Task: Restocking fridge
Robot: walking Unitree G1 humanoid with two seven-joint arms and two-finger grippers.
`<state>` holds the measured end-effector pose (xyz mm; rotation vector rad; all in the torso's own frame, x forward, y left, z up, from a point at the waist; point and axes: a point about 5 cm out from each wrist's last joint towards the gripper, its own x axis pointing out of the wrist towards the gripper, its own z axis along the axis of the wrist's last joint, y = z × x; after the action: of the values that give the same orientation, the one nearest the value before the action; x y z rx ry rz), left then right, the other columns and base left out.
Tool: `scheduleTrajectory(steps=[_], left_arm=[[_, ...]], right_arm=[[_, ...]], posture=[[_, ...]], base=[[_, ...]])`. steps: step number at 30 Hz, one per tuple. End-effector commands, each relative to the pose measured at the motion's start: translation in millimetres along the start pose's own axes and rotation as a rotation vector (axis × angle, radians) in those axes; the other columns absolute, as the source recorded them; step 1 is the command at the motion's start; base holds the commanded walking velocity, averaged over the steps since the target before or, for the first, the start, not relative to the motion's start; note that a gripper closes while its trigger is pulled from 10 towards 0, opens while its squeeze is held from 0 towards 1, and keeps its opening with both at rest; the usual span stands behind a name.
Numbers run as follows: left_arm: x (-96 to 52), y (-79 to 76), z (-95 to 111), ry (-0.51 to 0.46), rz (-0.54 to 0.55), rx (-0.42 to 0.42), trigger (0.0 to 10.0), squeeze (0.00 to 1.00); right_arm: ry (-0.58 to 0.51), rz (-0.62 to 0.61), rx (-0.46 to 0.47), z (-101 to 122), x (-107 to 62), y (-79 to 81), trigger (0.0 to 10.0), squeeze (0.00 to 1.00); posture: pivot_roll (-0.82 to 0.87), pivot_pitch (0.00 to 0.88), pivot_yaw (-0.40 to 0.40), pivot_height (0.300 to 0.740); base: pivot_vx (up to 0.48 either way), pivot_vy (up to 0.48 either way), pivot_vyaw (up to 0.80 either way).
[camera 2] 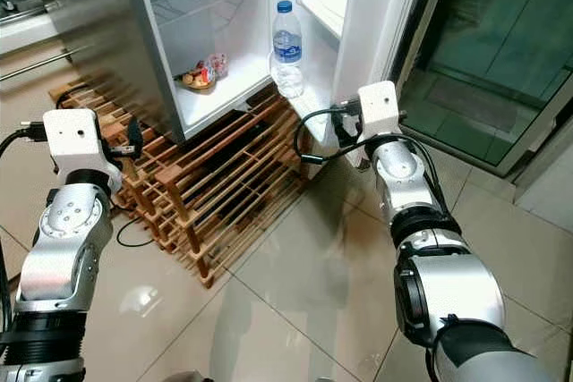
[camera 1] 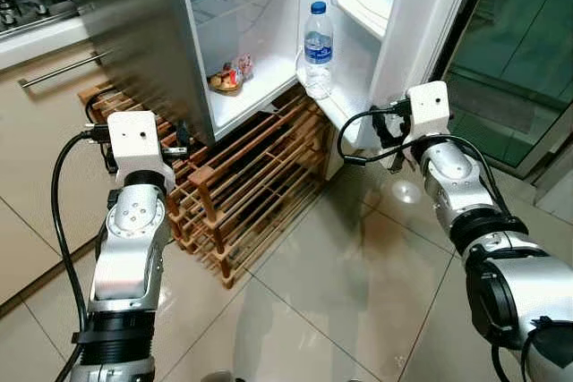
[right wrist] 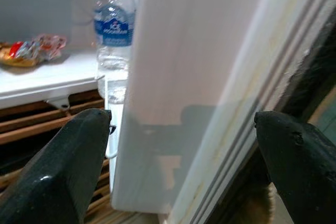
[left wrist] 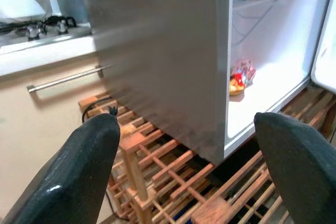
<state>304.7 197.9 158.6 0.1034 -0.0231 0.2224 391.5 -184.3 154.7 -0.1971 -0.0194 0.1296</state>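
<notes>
The fridge (camera 1: 134, 24) stands open, its white door (camera 1: 421, 6) swung out to the right. A clear water bottle (camera 1: 318, 49) with a blue cap stands upright in the door's lowest shelf. A red and yellow snack packet (camera 1: 230, 76) lies on the fridge's bottom shelf. My left gripper (left wrist: 184, 121) is open and empty, low in front of the fridge's steel side wall. My right gripper (right wrist: 184, 116) is open at the lower outer edge of the door, its fingers (right wrist: 58, 166) spread to either side of that edge without touching it.
A wooden slatted rack (camera 1: 251, 194) lies on the tiled floor (camera 1: 331, 292) under and in front of the fridge. A beige cabinet with a bar handle (camera 1: 63, 69) and a gas hob (camera 1: 27, 2) are at the left. A dark glass door (camera 1: 510, 60) is at the right.
</notes>
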Motion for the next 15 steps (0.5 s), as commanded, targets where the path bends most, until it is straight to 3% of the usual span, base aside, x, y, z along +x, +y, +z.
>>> scheduleTrajectory(steps=[1, 9, 10, 11, 15], left_arm=[[-2.4, 2.2, 7.1, -0.023, -0.004, 0.023, 10.0, 0.00], [-9.3, 3.7, 4.1, -0.008, -0.010, 0.037, 10.0, 0.00], [-12.5, 3.4, 3.1, 0.000, -0.013, 0.040, 10.0, 0.00], [-12.5, 3.4, 3.1, 0.000, -0.013, 0.040, 10.0, 0.00], [-13.9, 5.5, 2.4, 0.014, -0.022, 0.052, 10.0, 0.00]], right_arm=[[-0.010, -0.031, 0.002, 8.5, 3.3, -7.0, 10.0, 0.00], [-0.006, -0.078, -0.008, 10.4, 1.5, -22.3, 10.0, 0.00], [0.006, -0.115, -0.018, 8.1, -1.7, -32.9, 10.0, 0.00], [0.006, -0.115, -0.018, 8.1, -1.7, -32.9, 10.0, 0.00], [0.094, -0.307, -0.132, -4.3, -21.2, -80.7, 10.0, 0.00]], posture=[[0.07, 0.000, 0.018, 0.740], [0.08, 0.000, 0.018, 0.740], [0.08, 0.000, 0.022, 0.740], [0.08, 0.000, 0.022, 0.740], [0.07, 0.013, 0.032, 0.740]], base=[[0.000, 0.000, 0.00], [0.000, 0.000, 0.00], [0.000, 0.000, 0.00], [0.000, 0.000, 0.00], [0.000, 0.000, 0.00]])
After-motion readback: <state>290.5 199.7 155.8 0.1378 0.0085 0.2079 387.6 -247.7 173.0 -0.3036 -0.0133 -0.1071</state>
